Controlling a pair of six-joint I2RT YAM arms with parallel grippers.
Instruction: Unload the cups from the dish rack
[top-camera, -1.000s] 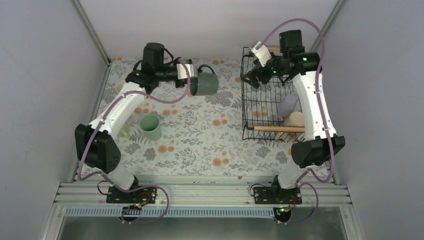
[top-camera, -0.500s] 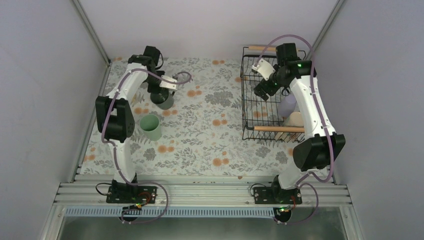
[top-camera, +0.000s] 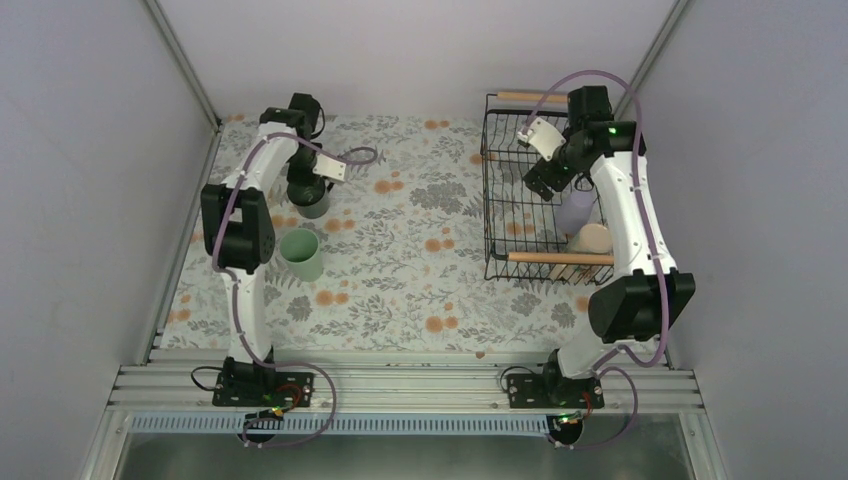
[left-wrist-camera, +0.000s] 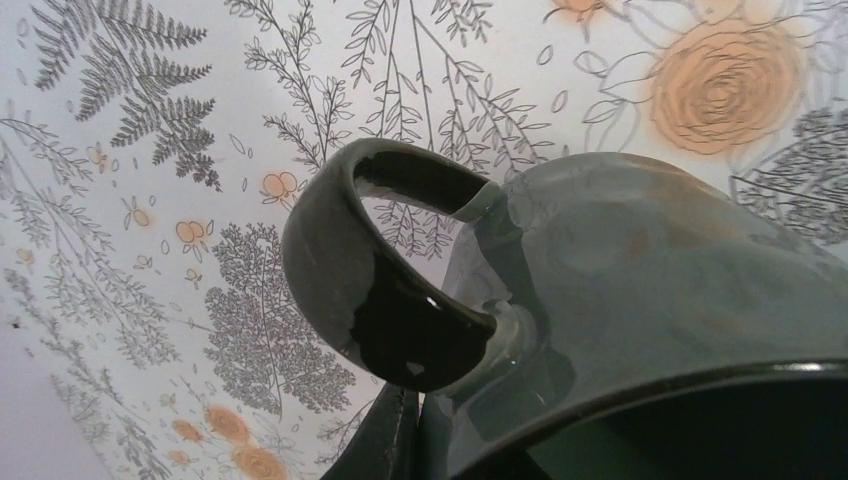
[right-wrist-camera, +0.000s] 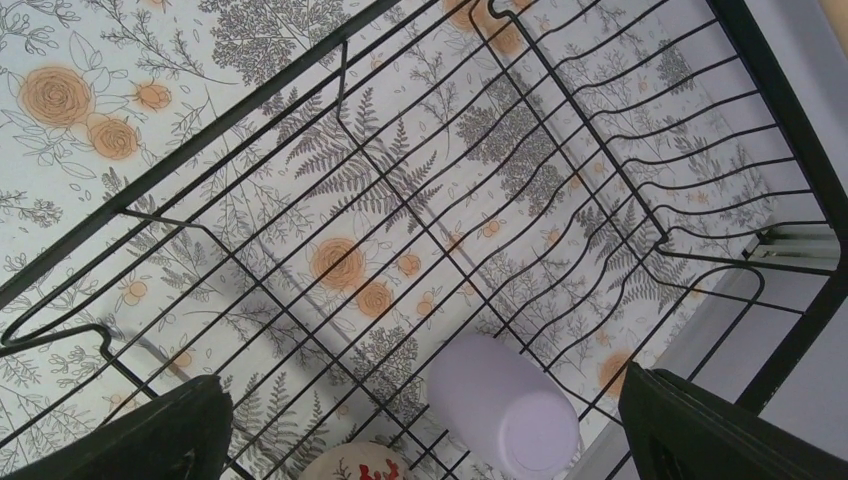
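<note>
— Entry one: left gripper (top-camera: 310, 186)?
— Closed on the dark mug (top-camera: 316, 207), one finger (left-wrist-camera: 395, 440) against its outer wall. The mug was out on the cloth (top-camera: 420, 270), well left of the rack (top-camera: 487, 205) and level with its far half. Whether the base touched the cloth could not be told.
— Entry two: right gripper (top-camera: 541, 181)?
— Spread wide and holding nothing, with its fingers (right-wrist-camera: 170, 435) over the rack's far half, above the wires.
— Stock in the rack?
— Lavender mug (right-wrist-camera: 505, 405) by the rack's right wall, seemingly base up. Beige mug (top-camera: 593, 238) just beside it, toward the rack's near handle (top-camera: 560, 258). (Only those two showed.)
— Out of the rack?
— Mint mug (top-camera: 302, 254), upright, left of the rack and level with its near end.
— Step in hand?
— Judged to be setting down the dark mug, with the next pick being prepared. Next, the left fingers should part and lift straight. The right gripper should drop over the lavender mug, clear of the wires, then close.
</note>
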